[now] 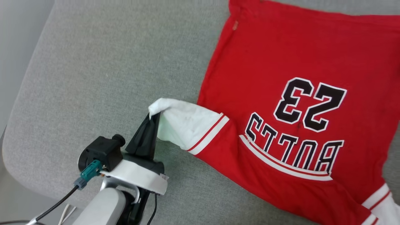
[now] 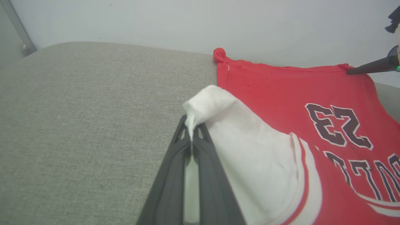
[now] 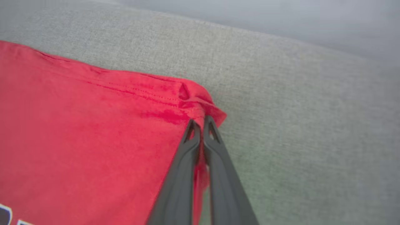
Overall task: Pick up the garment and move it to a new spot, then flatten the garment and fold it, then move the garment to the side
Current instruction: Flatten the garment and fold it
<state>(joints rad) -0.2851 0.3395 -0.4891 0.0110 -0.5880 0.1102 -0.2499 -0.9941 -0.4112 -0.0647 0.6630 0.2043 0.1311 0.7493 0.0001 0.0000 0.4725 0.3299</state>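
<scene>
Our left pincer (image 1: 153, 118) grips a sleeve (image 1: 184, 125) of the garment (image 1: 265, 62), our right pincer (image 3: 201, 123) its hem corner (image 3: 215, 112), seemingly for flattening.

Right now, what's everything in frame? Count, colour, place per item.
garment: 1, bright red, spread on the cushion, right half of the head view
sleeves: 2, white with red-white stripe trim; one lifted at the garment's left edge, one at the lower right corner of the head view
print: 1 block, black with white outline, number 23 plus lettering, upside down in the head view
cushion: 1, grey fabric, under the garment
wall: 1, pale, behind the cushion
left end effector: 1, dark, shut on the lifted sleeve's tip
right end effector: 1, dark, shut on a red hem corner of the garment
wrist camera: 1, black with teal plug, on the left wrist
</scene>
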